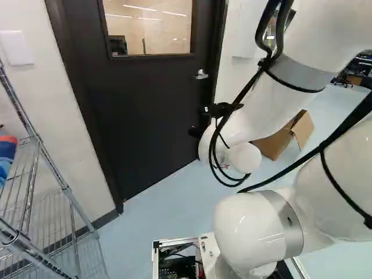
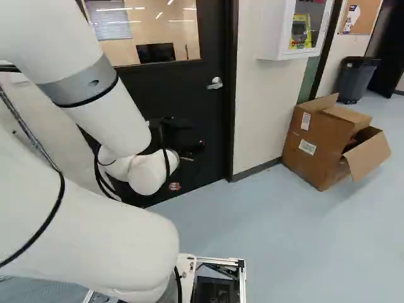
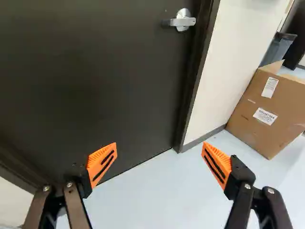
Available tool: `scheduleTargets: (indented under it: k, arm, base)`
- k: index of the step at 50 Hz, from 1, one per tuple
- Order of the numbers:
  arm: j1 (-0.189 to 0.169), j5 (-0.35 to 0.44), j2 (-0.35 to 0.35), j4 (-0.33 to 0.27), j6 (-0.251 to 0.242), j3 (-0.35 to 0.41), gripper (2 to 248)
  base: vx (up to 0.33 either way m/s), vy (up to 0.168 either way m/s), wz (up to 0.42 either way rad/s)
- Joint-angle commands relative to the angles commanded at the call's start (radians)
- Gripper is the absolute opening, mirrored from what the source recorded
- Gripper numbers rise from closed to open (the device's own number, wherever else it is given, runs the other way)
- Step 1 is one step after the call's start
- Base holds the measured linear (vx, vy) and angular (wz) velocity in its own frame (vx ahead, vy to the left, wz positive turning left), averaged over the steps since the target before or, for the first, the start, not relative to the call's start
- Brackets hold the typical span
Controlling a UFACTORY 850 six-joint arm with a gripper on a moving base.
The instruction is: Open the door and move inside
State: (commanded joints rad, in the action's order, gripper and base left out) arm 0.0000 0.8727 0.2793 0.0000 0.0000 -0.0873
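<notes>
Hanging before the dark door (image 1: 151, 99), the claw (image 2: 175, 136) is spread wide, its orange pads (image 3: 102, 163) well apart. The door is closed in its frame (image 3: 199, 71), with a window (image 1: 148, 26) in its upper part. Its silver handle (image 3: 182, 20) sits ahead of the claw, near the door's edge and apart from the pads. A cardboard box (image 2: 319, 142) stands on the floor (image 2: 278, 221) beyond the frame, and a wire shelf (image 1: 43, 157) stands at the left of the left base view.

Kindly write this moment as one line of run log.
door closed | handle untouched | claw open, holding nothing | next, probably: bring claw to handle
</notes>
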Motion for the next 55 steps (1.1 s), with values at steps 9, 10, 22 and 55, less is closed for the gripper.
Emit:
scheduleTargets:
  k: [9, 10, 22, 55]
  arm:
    - [0.000, 0.000, 0.000, 0.000, 0.000, 0.000, 247]
    - [0.000, 0.000, 0.000, 0.000, 0.000, 0.000, 247]
    - [0.000, 0.000, 0.000, 0.000, 0.000, 0.000, 247]
    - [0.000, 0.000, 0.000, 0.000, 0.000, 0.000, 247]
  base:
    - [0.140, -0.090, 0.002]
    - [0.141, -0.096, 0.009]
    - [0.138, -0.079, 0.072]
    - [0.134, -0.050, 0.167]
